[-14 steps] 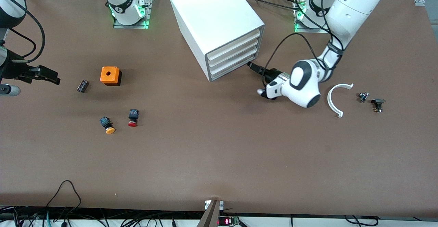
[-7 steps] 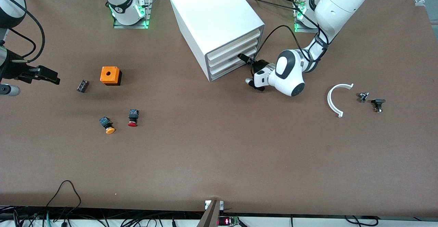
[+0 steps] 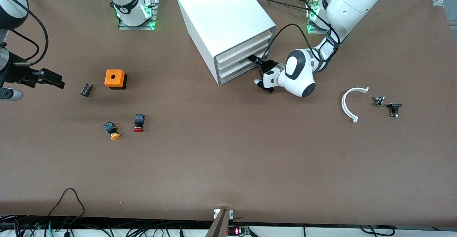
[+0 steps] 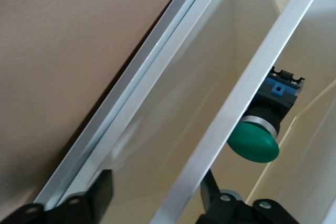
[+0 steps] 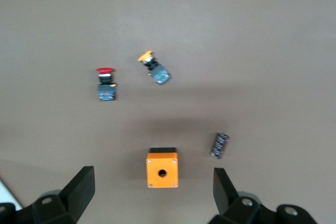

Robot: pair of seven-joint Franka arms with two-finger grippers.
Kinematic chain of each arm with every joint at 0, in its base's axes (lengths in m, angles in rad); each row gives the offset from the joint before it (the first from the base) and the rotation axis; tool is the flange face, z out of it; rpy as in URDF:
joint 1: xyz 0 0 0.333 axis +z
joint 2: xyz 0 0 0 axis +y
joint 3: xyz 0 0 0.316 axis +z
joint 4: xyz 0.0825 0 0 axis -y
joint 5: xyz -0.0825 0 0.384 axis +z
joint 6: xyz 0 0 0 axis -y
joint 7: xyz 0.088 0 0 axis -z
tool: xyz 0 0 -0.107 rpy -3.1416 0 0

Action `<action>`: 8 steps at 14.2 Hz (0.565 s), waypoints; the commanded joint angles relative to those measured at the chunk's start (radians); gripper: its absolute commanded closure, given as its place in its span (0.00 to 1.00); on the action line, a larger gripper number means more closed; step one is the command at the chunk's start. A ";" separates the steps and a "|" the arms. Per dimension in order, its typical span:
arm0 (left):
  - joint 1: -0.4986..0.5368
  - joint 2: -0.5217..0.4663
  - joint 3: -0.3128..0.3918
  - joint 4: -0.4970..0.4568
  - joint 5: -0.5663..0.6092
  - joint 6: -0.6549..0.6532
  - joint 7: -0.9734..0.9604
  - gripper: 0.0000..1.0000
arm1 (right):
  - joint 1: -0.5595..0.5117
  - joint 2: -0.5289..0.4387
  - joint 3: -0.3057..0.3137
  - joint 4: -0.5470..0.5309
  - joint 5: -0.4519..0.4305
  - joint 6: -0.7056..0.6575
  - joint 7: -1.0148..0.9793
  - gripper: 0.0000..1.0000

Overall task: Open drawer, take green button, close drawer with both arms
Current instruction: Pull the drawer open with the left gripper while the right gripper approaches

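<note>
The brown table [image 3: 228, 165] is the biggest thing. On it, between the 2 arm bases, stands a white cabinet [image 3: 221, 15] with 4 flat drawers. The left arm [image 3: 357, 1] bends down to the front of the cabinet. The right arm [image 3: 10, 1] waits at its own end of the table.

The drawer [image 3: 235, 73] is 1 of the 4. It is wide, thin and white, and it is pushed in. The left gripper [image 3: 254, 58] is right at the drawer fronts. Its jaws stand apart, and the left wrist view shows the drawer's front panel between them. I cannot tell if they press on it. The right gripper [image 3: 53, 81] hangs over the table with its fingers [image 5: 79, 187] spread wide and nothing in them.

The button [image 4: 257, 140] is small, with a round green cap, a silver ring and a black and blue body. It lies inside the cabinet, just past the drawer's white rim, close to 1 jaw but not between the 2.
</note>
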 commanded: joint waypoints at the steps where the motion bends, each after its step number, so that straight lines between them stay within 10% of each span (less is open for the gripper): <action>1: 0.010 -0.037 -0.001 -0.025 -0.017 0.017 0.054 1.00 | 0.030 0.030 0.021 0.018 0.041 0.059 -0.012 0.00; 8: 0.099 -0.057 0.161 0.096 0.009 0.077 0.074 1.00 | 0.191 0.114 0.027 0.016 0.040 0.219 -0.015 0.00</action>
